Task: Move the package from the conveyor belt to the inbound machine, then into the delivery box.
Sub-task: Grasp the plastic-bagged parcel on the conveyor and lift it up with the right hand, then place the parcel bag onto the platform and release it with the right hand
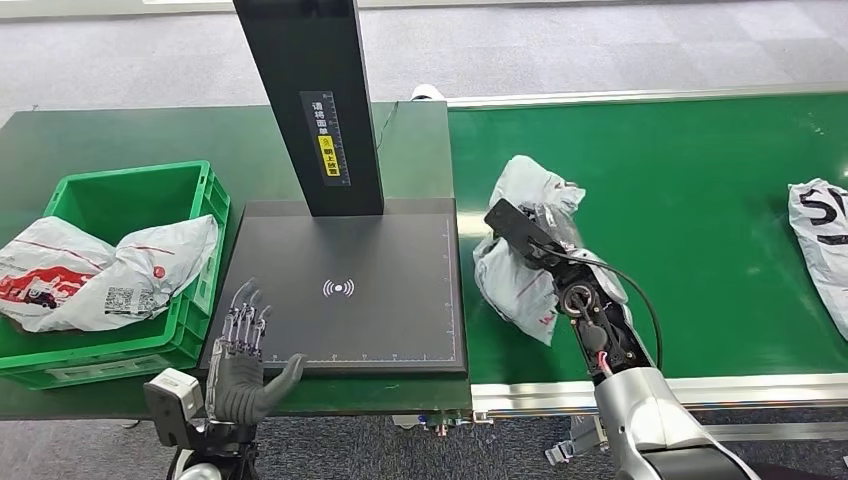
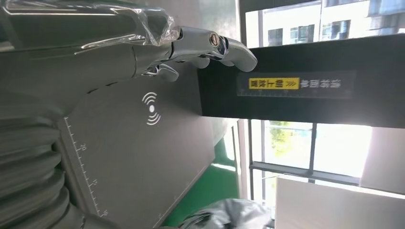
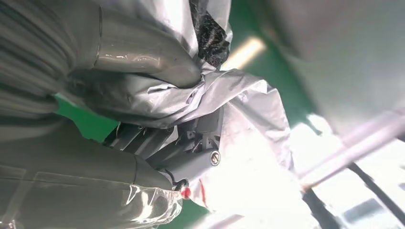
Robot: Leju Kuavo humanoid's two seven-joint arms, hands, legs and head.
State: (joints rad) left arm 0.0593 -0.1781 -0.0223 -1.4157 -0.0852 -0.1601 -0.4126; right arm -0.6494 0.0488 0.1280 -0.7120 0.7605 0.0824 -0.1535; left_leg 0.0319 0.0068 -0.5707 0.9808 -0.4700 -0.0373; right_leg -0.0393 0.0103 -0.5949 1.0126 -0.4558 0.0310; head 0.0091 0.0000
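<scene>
A crumpled grey-white plastic package [image 1: 522, 186] lies over the green conveyor belt [image 1: 700, 200], just right of the black inbound machine plate [image 1: 380, 330]. My right hand [image 1: 556, 228] grips it from the side; the right wrist view has the thumb [image 3: 143, 62] and fingers [image 3: 191, 160] clamped into the package's folds [image 3: 248, 109]. Whether the package is off the belt I cannot tell. My left hand [image 1: 243, 350] stands with fingers spread and nothing in it, at the plate's front left corner. Its fingertips [image 2: 215, 45] reach over the plate [image 2: 143, 152]. The green delivery box [image 1: 130, 195] is at the left.
One white package [image 1: 100, 270] lies in the delivery box. The machine's black post [image 1: 315, 100] rises from the back of the plate. Another white package [image 1: 822, 235] with black print lies on the belt at the far right. The belt's metal rail [image 1: 700, 390] runs along the near side.
</scene>
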